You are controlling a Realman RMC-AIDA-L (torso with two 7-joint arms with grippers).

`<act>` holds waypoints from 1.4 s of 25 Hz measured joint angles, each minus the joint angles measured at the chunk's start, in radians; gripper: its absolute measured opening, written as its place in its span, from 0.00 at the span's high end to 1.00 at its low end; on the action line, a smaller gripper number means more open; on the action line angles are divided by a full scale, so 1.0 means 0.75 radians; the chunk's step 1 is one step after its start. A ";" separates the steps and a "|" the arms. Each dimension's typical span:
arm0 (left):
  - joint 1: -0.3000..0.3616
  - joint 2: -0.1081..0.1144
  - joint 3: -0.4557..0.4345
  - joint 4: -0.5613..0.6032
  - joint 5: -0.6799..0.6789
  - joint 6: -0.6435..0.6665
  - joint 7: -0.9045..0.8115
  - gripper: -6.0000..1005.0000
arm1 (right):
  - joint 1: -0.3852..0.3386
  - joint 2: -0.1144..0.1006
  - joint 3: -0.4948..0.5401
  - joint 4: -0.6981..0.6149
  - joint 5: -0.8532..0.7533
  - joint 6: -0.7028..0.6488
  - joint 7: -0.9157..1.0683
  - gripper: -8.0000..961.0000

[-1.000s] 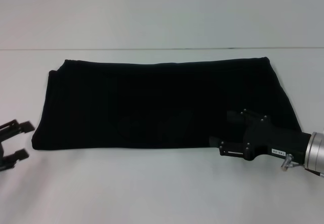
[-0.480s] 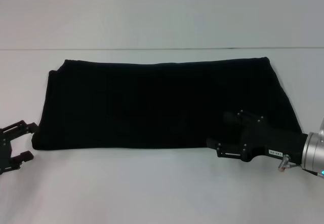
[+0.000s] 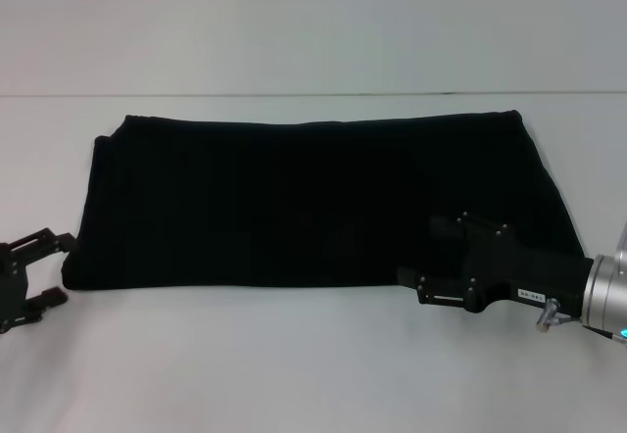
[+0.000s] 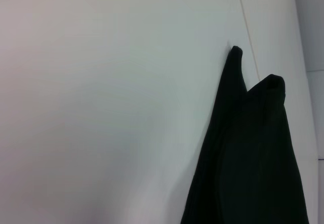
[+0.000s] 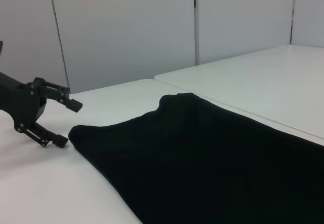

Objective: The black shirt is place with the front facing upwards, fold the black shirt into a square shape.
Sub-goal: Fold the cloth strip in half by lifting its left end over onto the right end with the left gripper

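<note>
The black shirt (image 3: pixel 313 198) lies flat on the white table as a long folded rectangle; no print or label shows. It also shows in the left wrist view (image 4: pixel 253 163) and the right wrist view (image 5: pixel 217 158). My left gripper (image 3: pixel 57 269) is open, low over the table just beside the shirt's near left corner; it also shows in the right wrist view (image 5: pixel 65 122). My right gripper (image 3: pixel 423 254) is open, over the shirt's near edge toward its right end, fingers pointing left.
The white table (image 3: pixel 294 364) has bare surface in front of the shirt. Its far edge (image 3: pixel 313 93) runs behind the shirt, with a pale wall beyond. A second white table (image 5: pixel 263 67) stands farther off.
My left gripper has crept right, toward the shirt's near left corner. My right gripper has slid a little left along the near edge. The shirt has not moved.
</note>
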 joint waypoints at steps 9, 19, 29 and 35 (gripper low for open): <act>-0.082 -0.012 0.006 -0.042 0.005 -0.057 0.003 0.15 | 0.002 0.000 -0.002 0.001 0.001 -0.009 0.011 0.02; -0.125 -0.001 0.122 -0.025 0.018 -0.100 0.016 0.22 | -0.008 0.002 -0.002 0.001 0.006 -0.015 0.009 0.02; -0.104 -0.037 0.137 0.095 0.071 -0.110 0.021 0.45 | -0.008 0.002 -0.002 0.001 0.011 -0.025 0.011 0.02; -0.107 -0.036 0.144 0.092 0.076 -0.120 0.020 0.67 | -0.006 0.002 -0.002 0.001 0.011 -0.030 0.012 0.02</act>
